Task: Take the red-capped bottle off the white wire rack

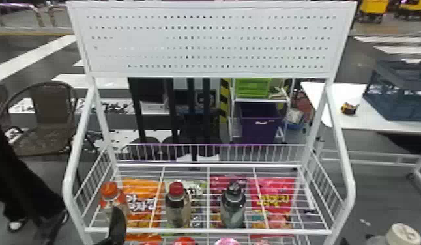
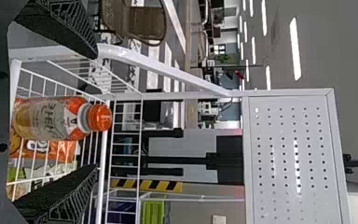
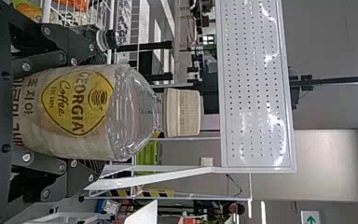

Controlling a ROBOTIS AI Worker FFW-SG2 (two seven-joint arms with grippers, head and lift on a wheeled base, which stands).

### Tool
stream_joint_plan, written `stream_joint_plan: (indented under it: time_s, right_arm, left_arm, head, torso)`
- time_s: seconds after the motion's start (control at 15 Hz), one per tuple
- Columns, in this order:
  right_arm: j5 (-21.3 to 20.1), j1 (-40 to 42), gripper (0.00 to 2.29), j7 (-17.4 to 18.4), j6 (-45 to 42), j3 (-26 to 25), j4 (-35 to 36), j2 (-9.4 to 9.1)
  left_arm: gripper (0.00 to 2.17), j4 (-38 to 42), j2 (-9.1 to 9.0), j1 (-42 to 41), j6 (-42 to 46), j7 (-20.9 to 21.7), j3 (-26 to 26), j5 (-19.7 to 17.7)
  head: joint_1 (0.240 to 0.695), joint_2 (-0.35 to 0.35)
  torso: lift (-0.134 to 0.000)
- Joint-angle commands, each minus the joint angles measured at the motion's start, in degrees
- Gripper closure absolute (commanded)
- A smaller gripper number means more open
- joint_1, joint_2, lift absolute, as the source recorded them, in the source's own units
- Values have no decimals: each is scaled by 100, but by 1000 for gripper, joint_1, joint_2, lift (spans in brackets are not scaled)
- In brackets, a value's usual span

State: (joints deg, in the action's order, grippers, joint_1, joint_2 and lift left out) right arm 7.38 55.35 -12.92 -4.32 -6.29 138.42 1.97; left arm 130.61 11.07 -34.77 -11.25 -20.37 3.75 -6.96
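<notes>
- White wire rack [image 1: 208, 231], one: its side rails probably guard against bottles tipping off.
- Grippers, two. The left gripper [image 2: 93, 111], at the rack's left front, has fingers spread—room for a bottle's width. The right gripper [image 3: 102, 105], outside the rack's right side, pinches one white-capped bottle [image 3: 74, 112] upright, likely to keep it steady.
- Snack bags [image 1: 139, 203], four, side by side within the rack, presumably for display.
- Shelf bottles, three, standing apart on the rack, which should ease grasping: orange-capped bottle—the wanted one, at the left—red-capped and dark-capped [image 1: 233, 208].
</notes>
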Motion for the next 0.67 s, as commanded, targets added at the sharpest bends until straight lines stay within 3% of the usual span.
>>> stream_joint_plan:
  time_s: [0.0,0.27,0.6]
  right_arm:
    - [-18,-24,1426,0,6,5,-8,-4]
    - [-9,-50,1426,0,23,5,-25,-4]
    - [35,-77,1426,0,23,-13,-131,13]
  left_arm:
    - [46,-448,27,189,56,16,364,37]
    - [46,-1951,27,840,1375,-28,1163,222]
    - [76,-2918,-52,1455,1867,-90,1682,195]
  head:
    - [499,0]
    - [499,0]
    - [499,0]
  torso:
    - [0]
    - [0]
    - [0]
